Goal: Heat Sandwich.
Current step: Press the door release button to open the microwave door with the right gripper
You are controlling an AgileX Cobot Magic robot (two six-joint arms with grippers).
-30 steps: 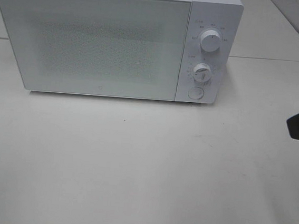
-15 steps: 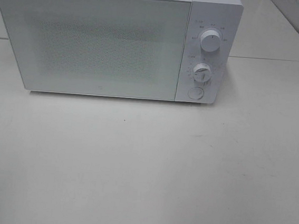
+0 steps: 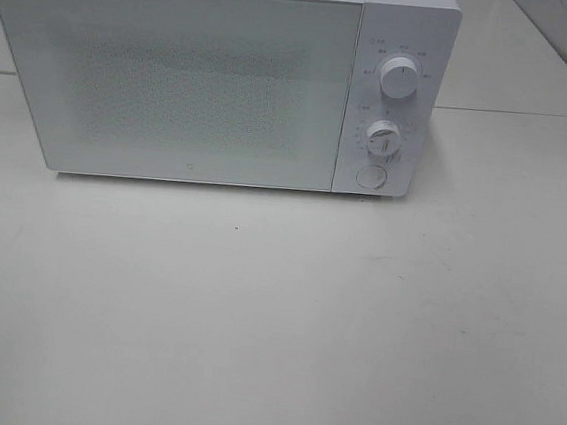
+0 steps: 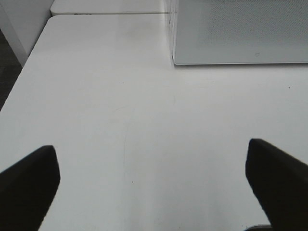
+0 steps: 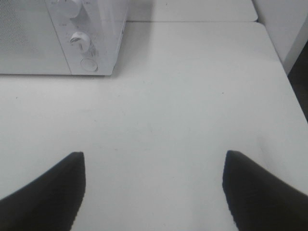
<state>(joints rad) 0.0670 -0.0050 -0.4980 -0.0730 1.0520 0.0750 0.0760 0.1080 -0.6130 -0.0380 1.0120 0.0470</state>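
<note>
Left tool (image 4: 149, 146): released; its 2 dark fingers (image 4: 29, 185) stand wide apart with only bare surface between them; it grasps nothing; it hangs above the left part of the surface, outside the high camera's frame.
Surface (image 3: 273, 322): pale, matt and plain; it carries the microwave at its far side; a tiny dark speck (image 3: 237, 228) lies on it just in front of the door.
Microwave (image 3: 216, 75): white box, upright, its front facing the high camera; it stands at the far middle of the surface.
Door (image 3: 171, 131): shut, flush with the body; a pale dotted panel fills it; nothing shows through.
Sandwich: not seen in any of the 3 views; where it lies I cannot tell.
Control panel (image 3: 420, 45): narrow white strip just right of the door; small grey markings ring the knobs, too small to read.
Upper knob (image 3: 399, 79): round, white, near the top of the panel.
Lower knob (image 3: 382, 137): round, white, below the upper knob.
Round button (image 3: 371, 177): flat, white, at the bottom of the panel, just under the lower knob.
Second surface (image 3: 519, 64): same pale colour, behind and to the right; a straight seam divides the 2.
Right tool (image 5: 154, 154): released; 2 dark fingers (image 5: 260, 192) spread wide over bare surface; nothing grasped; it hangs right of the microwave, outside the high camera's frame.
</note>
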